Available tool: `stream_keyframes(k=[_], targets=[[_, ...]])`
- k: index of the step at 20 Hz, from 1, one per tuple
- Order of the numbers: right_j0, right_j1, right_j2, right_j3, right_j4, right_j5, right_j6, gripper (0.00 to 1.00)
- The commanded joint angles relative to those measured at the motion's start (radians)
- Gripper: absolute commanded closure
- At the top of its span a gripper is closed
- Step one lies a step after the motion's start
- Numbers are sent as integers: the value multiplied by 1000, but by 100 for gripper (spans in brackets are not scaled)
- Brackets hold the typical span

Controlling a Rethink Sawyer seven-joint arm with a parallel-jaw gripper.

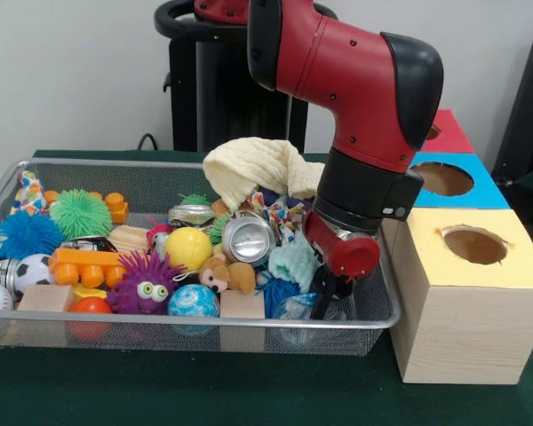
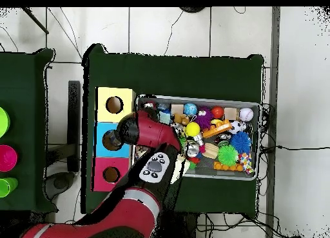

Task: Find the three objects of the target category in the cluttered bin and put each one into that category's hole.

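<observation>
Gripper [image 1: 324,302] down in wire-mesh bin [image 1: 249,333], near corner beside yellow-topped box [image 1: 466,297] — over light-blue crumpled item [image 1: 295,306]. Finger opening, any hold — cannot tell.

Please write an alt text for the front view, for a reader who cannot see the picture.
A red and black robot arm reaches down into the right end of a wire mesh bin crowded with toys, balls, a crushed can and a pale yellow cloth. Right of the bin stand three boxes with round holes on top: yellow, blue and red.
</observation>
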Motion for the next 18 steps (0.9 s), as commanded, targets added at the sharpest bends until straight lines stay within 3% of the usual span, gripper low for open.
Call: stream_keyframes(k=[1,6,11,14,18], targets=[[-14,47,19,-13,70,-94,168,100],[-47,20,67,6,59,-94,140,100],[-113,-56,132,74,11,-90,103,100],[-150,-165,160,147,-27,-35,50,100],[-165,-312,136,197,-58,125,-37,100]])
